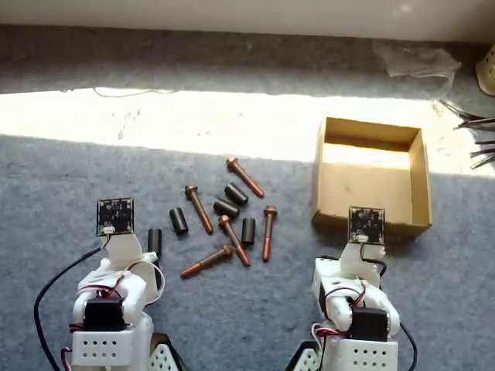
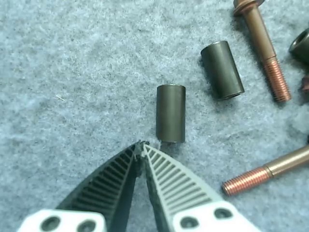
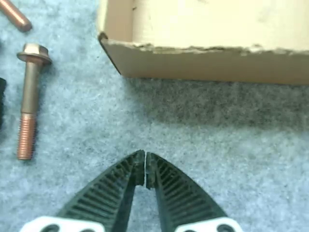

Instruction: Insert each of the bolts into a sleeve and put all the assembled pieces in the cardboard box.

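Several copper bolts (image 1: 234, 239) and several black sleeves (image 1: 226, 207) lie loose on the grey carpet between the two arms. The cardboard box (image 1: 370, 133) stands open on the right, with nothing visible inside. My left gripper (image 2: 142, 145) is shut and holds nothing. Its tips sit just short of an end of one lying sleeve (image 2: 171, 113), with a second sleeve (image 2: 222, 70) and a bolt (image 2: 263, 46) beyond. My right gripper (image 3: 145, 155) is shut and bare, low over the carpet before the box's near wall (image 3: 207, 63). One bolt (image 3: 29, 101) lies off to its side.
A bright sunlit band crosses the carpet behind the parts. A clear plastic bag (image 1: 414, 58) lies at the back right, and dark metal tools (image 1: 473, 120) poke in from the right edge. The left arm (image 1: 112, 309) and right arm (image 1: 356, 309) stand at the front edge.
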